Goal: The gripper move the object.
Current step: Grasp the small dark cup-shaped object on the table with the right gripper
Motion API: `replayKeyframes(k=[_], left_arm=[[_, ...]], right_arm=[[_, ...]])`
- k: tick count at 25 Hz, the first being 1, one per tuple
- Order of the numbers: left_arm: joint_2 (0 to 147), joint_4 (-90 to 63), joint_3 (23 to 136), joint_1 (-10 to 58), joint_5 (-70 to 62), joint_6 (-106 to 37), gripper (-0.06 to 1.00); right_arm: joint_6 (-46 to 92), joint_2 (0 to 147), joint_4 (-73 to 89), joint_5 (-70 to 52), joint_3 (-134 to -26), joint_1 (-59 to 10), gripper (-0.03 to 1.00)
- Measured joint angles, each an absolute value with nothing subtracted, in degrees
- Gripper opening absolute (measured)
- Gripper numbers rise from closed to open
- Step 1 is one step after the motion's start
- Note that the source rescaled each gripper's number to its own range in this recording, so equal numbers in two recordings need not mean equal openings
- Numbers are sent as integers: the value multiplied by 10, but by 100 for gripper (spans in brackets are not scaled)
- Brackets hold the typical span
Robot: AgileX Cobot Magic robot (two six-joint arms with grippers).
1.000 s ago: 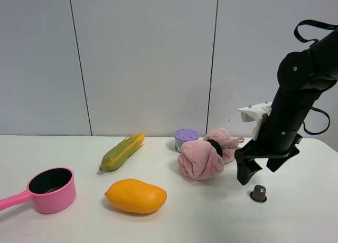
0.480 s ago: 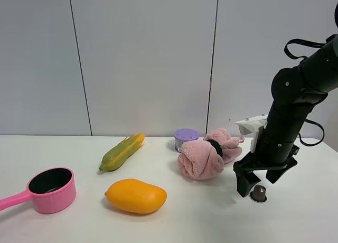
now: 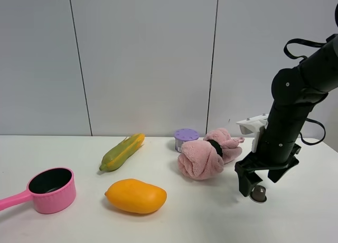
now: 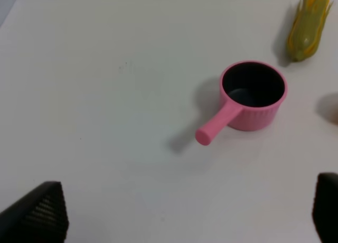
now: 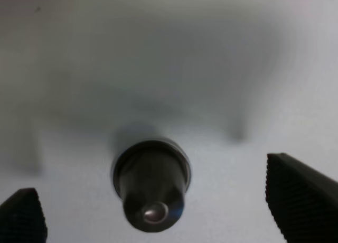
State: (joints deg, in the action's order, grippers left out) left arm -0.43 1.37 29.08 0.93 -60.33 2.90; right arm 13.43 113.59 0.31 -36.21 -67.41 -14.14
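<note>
The object, a tiny dark grey-brown capsule, stands on the white table at the right front. My right gripper is down over it, open, one finger on each side. In the right wrist view the capsule sits between the two black fingertips with a clear gap to each, so nothing grips it. The gripper is wide open there. My left gripper shows only in its wrist view, high above the table, with its fingers far apart and nothing between them.
A rolled pink towel lies just left of the right arm, with a purple-lidded cup behind it. A mango, a corn cob and a pink saucepan lie further left. The saucepan also shows below the left gripper.
The right arm has come down, so its open fingers now stand on either side of the capsule instead of above and beside it. The capsule has not moved.
</note>
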Motion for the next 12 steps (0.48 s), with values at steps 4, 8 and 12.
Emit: replayKeyframes(k=[4,8,12], left_arm=[[-4,14,291,9,-603,29,100],[-4,14,291,9,-603,29,100],[-4,14,291,9,-603,29,100]], right_arm=[[126,1136,-13,-361,-674,-141,73],[122,1136,-16,-370,-674,-141,72],[109,1136,-16,-381,-674,-141,72]])
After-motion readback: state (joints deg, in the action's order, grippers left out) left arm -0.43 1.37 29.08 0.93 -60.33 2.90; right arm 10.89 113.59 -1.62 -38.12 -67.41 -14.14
